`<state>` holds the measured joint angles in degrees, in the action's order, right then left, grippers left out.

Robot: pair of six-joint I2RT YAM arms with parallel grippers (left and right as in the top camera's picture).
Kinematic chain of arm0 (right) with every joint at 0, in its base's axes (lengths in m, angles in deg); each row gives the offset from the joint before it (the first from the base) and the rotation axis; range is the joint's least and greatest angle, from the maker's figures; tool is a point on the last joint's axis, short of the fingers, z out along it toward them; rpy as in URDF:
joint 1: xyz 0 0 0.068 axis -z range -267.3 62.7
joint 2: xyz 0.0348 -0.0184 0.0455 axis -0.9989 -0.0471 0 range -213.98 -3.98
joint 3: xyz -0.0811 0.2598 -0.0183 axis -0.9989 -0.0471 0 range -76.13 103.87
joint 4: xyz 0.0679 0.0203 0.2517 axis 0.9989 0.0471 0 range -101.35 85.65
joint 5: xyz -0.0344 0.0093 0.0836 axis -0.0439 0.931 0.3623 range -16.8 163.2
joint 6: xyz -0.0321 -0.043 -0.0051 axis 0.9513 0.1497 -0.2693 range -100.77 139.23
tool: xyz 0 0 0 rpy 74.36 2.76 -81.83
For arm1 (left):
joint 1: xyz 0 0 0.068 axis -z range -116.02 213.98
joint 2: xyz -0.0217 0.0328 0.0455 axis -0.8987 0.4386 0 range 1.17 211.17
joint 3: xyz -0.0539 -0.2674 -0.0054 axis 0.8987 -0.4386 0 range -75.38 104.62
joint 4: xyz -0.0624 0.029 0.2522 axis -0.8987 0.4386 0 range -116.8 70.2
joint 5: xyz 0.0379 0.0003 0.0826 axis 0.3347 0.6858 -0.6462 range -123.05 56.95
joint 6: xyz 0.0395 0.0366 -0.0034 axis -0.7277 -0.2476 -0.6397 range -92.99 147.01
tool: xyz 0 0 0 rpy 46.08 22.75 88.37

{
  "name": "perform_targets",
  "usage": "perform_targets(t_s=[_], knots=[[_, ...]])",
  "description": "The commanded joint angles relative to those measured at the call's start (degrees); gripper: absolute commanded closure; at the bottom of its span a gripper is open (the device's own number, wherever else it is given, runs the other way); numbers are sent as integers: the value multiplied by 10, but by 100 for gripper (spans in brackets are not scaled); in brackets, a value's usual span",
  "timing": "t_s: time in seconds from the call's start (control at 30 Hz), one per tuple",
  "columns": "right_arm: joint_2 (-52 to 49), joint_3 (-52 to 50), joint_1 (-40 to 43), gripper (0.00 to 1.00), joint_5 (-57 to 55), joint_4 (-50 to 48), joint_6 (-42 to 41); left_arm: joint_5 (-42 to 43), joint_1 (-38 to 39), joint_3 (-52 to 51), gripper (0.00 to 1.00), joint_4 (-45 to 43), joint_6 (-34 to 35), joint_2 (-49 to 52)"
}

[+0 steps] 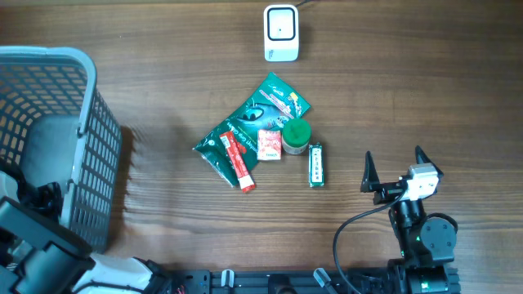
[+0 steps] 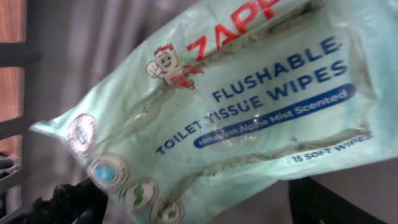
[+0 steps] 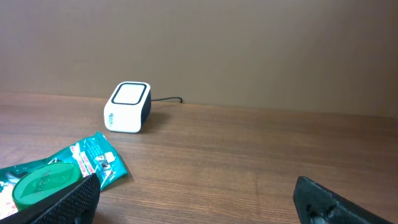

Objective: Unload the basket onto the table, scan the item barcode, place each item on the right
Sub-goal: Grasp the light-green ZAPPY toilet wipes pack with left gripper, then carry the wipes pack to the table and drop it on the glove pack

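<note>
A pale green pack of flushable wipes (image 2: pixel 249 106) fills the left wrist view and lies on the grey basket floor. My left gripper (image 2: pixel 199 205) is open, one dark finger on each side of the pack's lower edge and neither touching it. The white barcode scanner (image 1: pixel 280 33) stands at the far middle of the table and also shows in the right wrist view (image 3: pixel 127 107). My right gripper (image 1: pixel 395 162) hovers open over bare wood at the near right, holding nothing.
A grey mesh basket (image 1: pixel 90 139) stands at the left, with my left arm (image 1: pixel 37 245) reaching into it. Mid-table lie a green pouch (image 1: pixel 274 102), a green-lidded jar (image 1: pixel 296 135), a red box (image 1: pixel 270 144), a red tube (image 1: pixel 239 159) and a green gum pack (image 1: pixel 315 164).
</note>
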<state>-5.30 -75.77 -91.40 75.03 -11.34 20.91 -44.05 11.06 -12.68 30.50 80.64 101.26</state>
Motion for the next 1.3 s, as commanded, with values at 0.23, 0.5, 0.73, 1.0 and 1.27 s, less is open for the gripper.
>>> perform_targets(t_s=[0.23, 0.5, 0.73, 1.0, 1.27], knots=[[0, -1, 0, 0, -5, -2, -5, -47, -2, -59, 96, -39, -7, 10], [0, -1, 0, 0, -5, -2, -6, -38, 23, 127, 96, 115, -9, -16], [0, -1, 0, 0, -5, -2, -6, 89, 106, 434, 96, 267, -38, -64], [0, -1, 0, 0, -5, -2, -6, 162, 454, 479, 96, 232, -175, -130], [0, -1, 0, 0, -5, -2, -6, 9, 773, 340, 96, 177, -165, -81]])
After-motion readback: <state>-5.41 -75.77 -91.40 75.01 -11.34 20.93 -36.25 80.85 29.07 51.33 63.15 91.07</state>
